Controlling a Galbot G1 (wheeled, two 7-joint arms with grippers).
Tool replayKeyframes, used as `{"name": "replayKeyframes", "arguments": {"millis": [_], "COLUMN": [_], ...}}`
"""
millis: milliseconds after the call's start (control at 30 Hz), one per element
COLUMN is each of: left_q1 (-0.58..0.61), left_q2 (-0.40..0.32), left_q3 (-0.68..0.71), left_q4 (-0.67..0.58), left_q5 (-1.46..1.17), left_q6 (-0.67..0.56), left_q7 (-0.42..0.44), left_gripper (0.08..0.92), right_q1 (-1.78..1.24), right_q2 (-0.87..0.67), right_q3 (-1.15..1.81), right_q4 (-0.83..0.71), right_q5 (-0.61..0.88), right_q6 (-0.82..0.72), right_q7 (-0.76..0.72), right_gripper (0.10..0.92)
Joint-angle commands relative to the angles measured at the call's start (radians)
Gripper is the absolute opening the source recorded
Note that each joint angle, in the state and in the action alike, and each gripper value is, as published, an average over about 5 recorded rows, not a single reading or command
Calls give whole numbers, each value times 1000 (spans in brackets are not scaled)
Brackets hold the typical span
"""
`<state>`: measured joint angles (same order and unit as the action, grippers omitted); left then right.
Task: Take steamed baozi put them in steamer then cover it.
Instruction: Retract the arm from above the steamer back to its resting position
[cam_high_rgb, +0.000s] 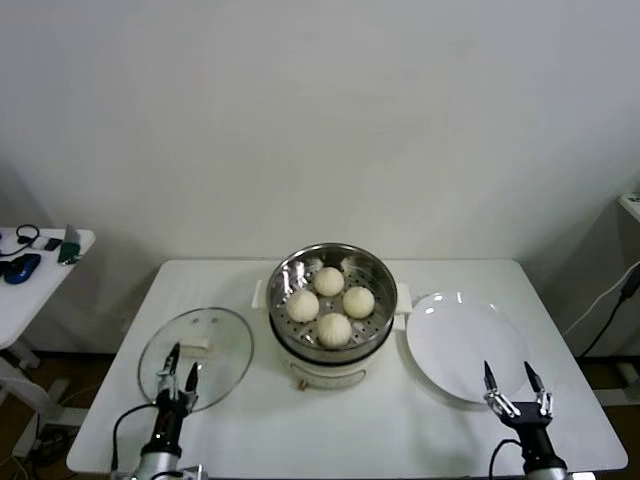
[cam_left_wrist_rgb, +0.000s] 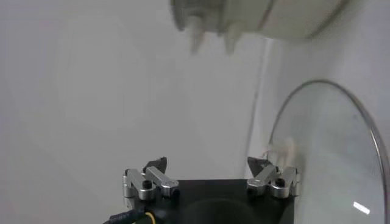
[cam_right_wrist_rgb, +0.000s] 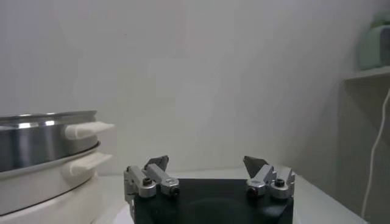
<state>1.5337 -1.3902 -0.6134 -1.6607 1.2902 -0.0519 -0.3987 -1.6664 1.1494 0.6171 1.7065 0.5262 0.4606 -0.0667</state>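
At the near edge of the table the left gripper stands with its jaws wide and empty, over the near rim of the cover, which lies flat on the left. The right gripper, also wide and holding nothing, sits at the near right, at the near edge of the plate. Between cover and plate stands the steamer on its white base, uncovered. All four baozi lie inside on its perforated floor, clustered close. Far left, a side table carries small items
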Motion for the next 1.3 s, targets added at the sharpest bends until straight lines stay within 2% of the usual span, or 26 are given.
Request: {"name": "replayKeyframes", "arguments": {"millis": [33,300,767,867,1300], "left_q1": [-168,-227,-261,-258,-278], "left_q2": [18,48,67,63,54], "left_q3": [-2,-3,13,15,13], "left_q4": [221,281,298,307,343], "left_q5": [248,251,208,200,180], "left_q6": [20,24,47,50,54], "left_q7": [-54,-50,3,9,9], "left_gripper": [823,823,815,757,377], "right_q1": [-19,-33,-42,-43,-53], "right_q2": [23,34,45,44,41], "right_q3": [-14,-14,-15,-15,-15], "right_q4": [1,-1,0,0,7], "right_q5": [-6,-9,-34,-38,-45], "right_q6": [24,36,42,45,57], "right_q7": [4,2,-3,-3,-10], "right_gripper": [823,823,823,823,823]}}
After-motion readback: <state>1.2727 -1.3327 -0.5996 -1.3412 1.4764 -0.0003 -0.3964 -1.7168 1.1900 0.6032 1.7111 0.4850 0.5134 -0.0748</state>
